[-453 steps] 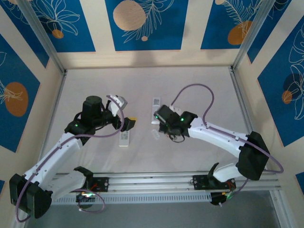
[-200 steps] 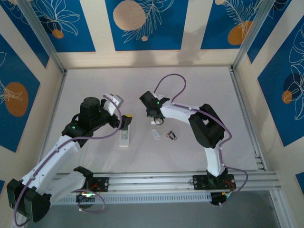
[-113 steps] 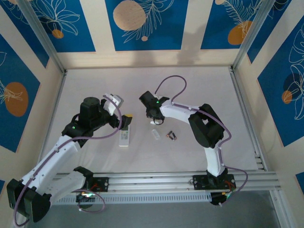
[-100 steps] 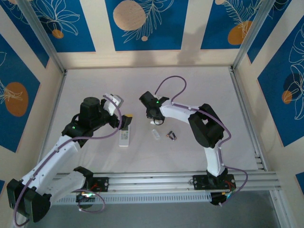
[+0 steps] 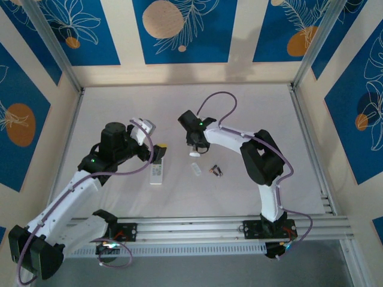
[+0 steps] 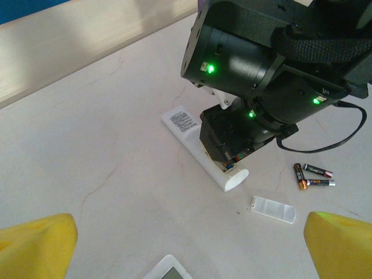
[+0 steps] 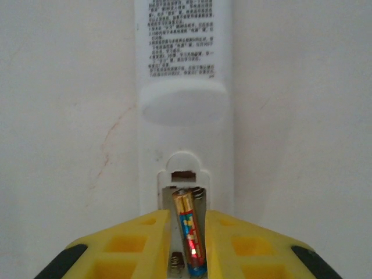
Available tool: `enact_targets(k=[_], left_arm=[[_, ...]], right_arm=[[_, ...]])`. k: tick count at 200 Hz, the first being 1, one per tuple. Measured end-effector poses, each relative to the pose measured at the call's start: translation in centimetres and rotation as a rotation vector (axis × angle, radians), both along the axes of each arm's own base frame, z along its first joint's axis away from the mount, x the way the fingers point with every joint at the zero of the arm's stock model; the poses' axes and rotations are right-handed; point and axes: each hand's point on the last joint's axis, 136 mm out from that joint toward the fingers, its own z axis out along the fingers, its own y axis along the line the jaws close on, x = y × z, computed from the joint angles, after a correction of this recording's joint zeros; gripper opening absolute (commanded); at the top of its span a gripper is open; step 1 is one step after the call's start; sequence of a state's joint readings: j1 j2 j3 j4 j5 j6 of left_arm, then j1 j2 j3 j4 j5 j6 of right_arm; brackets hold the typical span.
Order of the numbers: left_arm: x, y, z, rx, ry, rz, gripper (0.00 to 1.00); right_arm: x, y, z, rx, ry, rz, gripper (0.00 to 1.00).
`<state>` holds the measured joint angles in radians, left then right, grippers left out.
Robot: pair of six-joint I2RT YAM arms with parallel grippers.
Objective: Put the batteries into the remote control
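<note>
A pale, matte surface point(image 5: 179, 101) carries faint hairline marks, one of them reddish point(image 7: 107, 145). Left of its middle lies a white remote with a display point(image 5: 157, 173), face up. To the right of it, well apart, a small white ribbed cover point(image 5: 195, 169) lies flat. Blue wall panels point(image 5: 179, 30) with white leaf outlines and orange discs stand behind aluminium posts point(image 5: 54, 45). A metal rail point(image 5: 191, 227) runs along the near edge.

Remote point(image 7: 185, 110) bay: right gripper point(image 5: 195, 143), part open around a battery point(image 7: 189, 232), is blocking it. From there, cover point(image 5: 196, 169) at 6 o'clock and loose batteries point(image 5: 216, 171) at 5 are cluttering; tabletop point(image 5: 257, 113) at 2 is lying open.
</note>
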<state>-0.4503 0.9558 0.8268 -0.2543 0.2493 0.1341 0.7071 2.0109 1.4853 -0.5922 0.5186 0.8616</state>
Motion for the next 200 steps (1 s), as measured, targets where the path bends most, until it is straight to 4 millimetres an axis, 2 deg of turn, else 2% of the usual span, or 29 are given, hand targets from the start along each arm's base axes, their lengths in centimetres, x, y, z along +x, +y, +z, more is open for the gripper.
enact_targets(k=[24,55,103,200], left_arm=[[0.0,0.0,0.0,0.0,0.0,0.0,1.0],[0.0,0.0,0.0,0.0,0.0,0.0,1.0],[0.0,0.0,0.0,0.0,0.0,0.0,1.0],[0.0,0.0,0.0,0.0,0.001,0.0,1.0]], right_arm=[[0.6,0.1,0.5,-0.006,-0.002,0.04,0.21],[1.4,1.3,0.7,-0.006,-0.003,0.093,0.21],[0.3,0.7,-1.8,-0.096,0.064,0.126,0.21],[-0.3,0.8,-2.0,-0.154,0.103,0.164,0.18]])
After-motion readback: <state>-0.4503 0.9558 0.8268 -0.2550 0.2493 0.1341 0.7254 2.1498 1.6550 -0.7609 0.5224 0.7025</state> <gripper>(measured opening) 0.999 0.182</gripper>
